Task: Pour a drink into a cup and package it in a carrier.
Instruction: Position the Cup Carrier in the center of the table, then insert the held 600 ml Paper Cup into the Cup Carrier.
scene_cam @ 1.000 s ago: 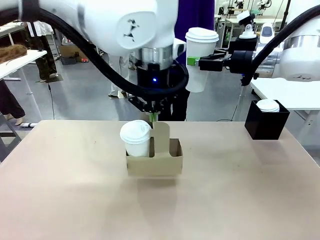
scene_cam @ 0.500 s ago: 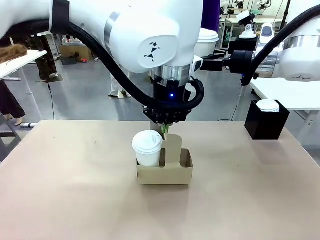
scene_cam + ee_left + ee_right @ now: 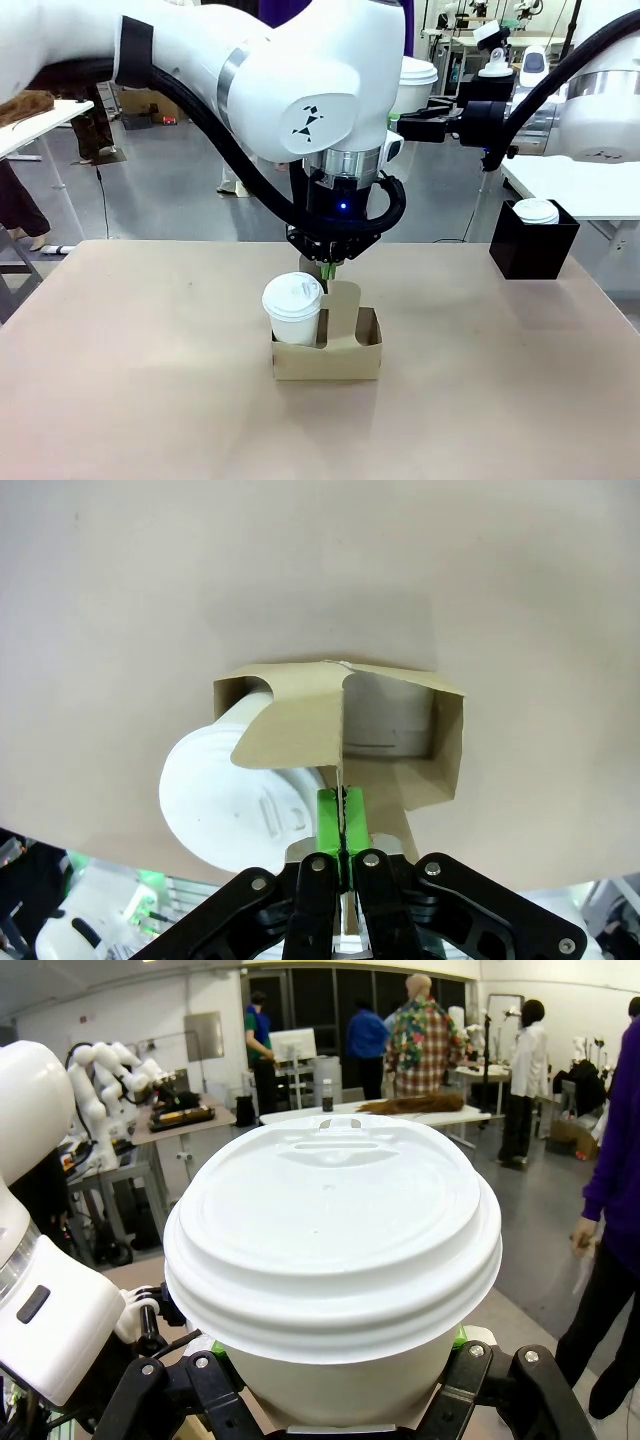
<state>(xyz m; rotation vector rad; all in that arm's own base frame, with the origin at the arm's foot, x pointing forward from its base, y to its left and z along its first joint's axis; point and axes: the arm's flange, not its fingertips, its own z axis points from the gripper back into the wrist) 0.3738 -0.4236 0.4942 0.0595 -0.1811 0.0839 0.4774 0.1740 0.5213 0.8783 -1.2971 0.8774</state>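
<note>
Pinching carrier (image 3: 327, 358) handle, left claw (image 3: 341, 818) clamped; one cup (image 3: 294, 305) seated beside it, other slot empty. Right claw (image 3: 332, 1365) clamped round second cup (image 3: 330, 1230), unplaced.

In the front view the left arm (image 3: 300, 100) covers most of the raised cup (image 3: 420, 75) and the right gripper's (image 3: 397, 120) fingertips. In the right wrist view that cup's wall hides nearly all of the green pads (image 3: 460, 1338), and the bottom edge cuts off its base. The carrier's (image 3: 326, 358) near wall conceals the lower half of the seated cup (image 3: 293, 305) and the inside of the right compartment, and at far right the black box (image 3: 533, 252) hides everything under a white lid (image 3: 537, 211).
</note>
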